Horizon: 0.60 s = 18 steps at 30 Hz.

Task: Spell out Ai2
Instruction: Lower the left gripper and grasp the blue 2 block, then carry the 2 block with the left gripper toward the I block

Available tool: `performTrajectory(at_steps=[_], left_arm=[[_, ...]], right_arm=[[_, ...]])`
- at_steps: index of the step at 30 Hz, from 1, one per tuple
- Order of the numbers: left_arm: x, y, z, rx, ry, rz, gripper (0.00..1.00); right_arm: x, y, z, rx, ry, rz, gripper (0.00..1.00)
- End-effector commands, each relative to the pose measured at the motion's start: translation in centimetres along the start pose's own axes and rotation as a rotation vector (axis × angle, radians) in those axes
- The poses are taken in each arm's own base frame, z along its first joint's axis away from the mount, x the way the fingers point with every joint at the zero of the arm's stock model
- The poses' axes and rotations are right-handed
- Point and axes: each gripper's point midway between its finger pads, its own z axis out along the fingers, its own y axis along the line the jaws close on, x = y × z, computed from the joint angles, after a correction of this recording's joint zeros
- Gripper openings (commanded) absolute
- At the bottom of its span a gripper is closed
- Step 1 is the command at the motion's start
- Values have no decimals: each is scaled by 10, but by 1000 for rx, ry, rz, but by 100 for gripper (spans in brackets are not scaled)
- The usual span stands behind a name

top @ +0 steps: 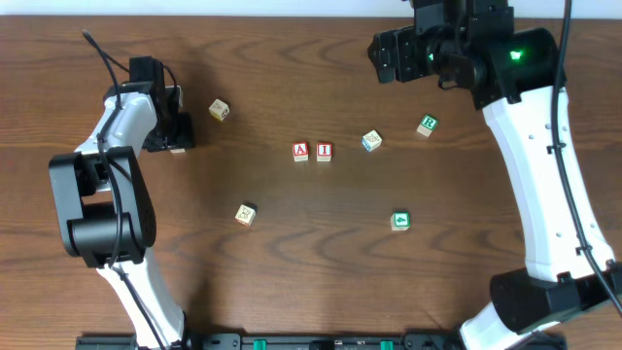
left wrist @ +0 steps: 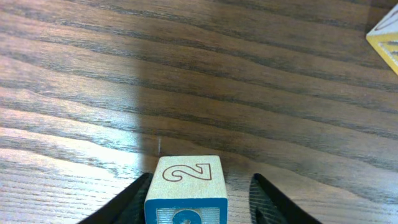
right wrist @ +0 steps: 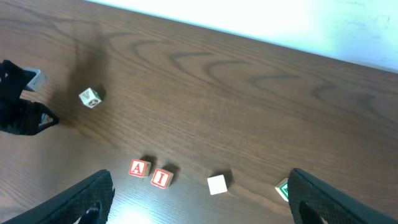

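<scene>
The "2" block (left wrist: pixel 186 186), pale wood with a blue front face, sits on the table between my left gripper's (left wrist: pixel 200 178) fingers. The left finger is against it and the right finger stands apart, and the gripper is half open and closing. In the overhead view the left gripper (top: pixel 173 134) is at the far left and covers the block. The red "A" block (top: pixel 300 151) and red "I" block (top: pixel 324 151) stand side by side at the table's middle; they also show in the right wrist view as "A" (right wrist: pixel 139 168) and "I" (right wrist: pixel 161 177). My right gripper (top: pixel 394 53) is open, empty and high at the back right.
Loose blocks lie around: a yellow one (top: pixel 220 110) near the left gripper, one at the front (top: pixel 245 214), a blue-edged one (top: pixel 371 141), a green "R" (top: pixel 427 125) and a green one (top: pixel 399 222). The table's back edge is just behind the right gripper.
</scene>
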Motion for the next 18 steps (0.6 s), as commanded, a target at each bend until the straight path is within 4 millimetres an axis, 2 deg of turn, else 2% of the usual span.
performTrajectory(at_steps=[1, 8, 13, 15, 18], left_arm=[[-4, 0, 0, 1, -2, -1, 44], [0, 1, 0, -5, 15, -3, 32], [0, 1, 0, -4, 14, -40, 20], [-1, 0, -3, -1, 17, -61, 17], [-8, -5, -15, 4, 17, -62, 6]], right_arm=[[-4, -2, -11, 3, -25, -16, 89], [-5, -2, -11, 4, -32, -17, 89], [-12, -10, -12, 46, -58, -19, 89], [-15, -12, -13, 50, -70, -16, 89], [-17, -17, -17, 59, -81, -9, 89]])
